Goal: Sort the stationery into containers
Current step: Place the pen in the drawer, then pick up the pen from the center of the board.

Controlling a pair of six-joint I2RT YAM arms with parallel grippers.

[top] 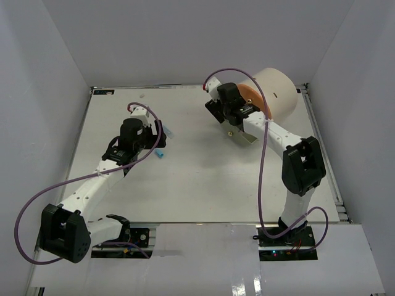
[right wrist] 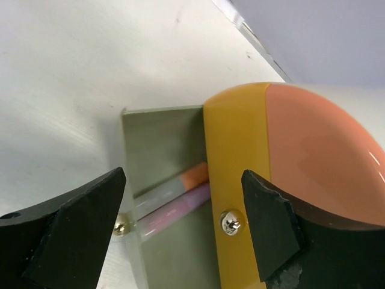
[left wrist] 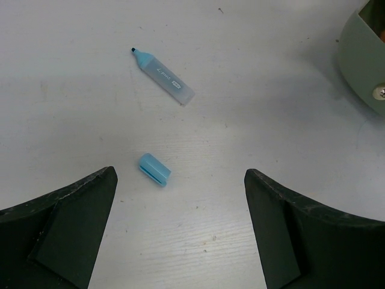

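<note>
Between the spread, empty fingers of the right gripper (right wrist: pixel 183 177) lies the pulled-out grey-olive drawer (right wrist: pixel 162 138), an orange marker (right wrist: pixel 195 174) and a purple marker (right wrist: pixel 180 208) inside it; beside it sit the yellow drawer (right wrist: pixel 231 156) and orange drawer (right wrist: pixel 313 150) of the cream cylinder (top: pixel 281 86); the left gripper (left wrist: pixel 180 174), jaws wide and empty, hovers over the table (left wrist: pixel 271 90); a blue cap (left wrist: pixel 154 170) lies near its fingers, an uncapped blue marker (left wrist: pixel 162 77) beyond.

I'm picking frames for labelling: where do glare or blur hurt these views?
Top external: even light, glare only on the near strip. Left wrist: blue marker and cap sharp, faint shadows. Right wrist: sheen on the orange drawer front; markers in the open drawer slightly soft.
</note>
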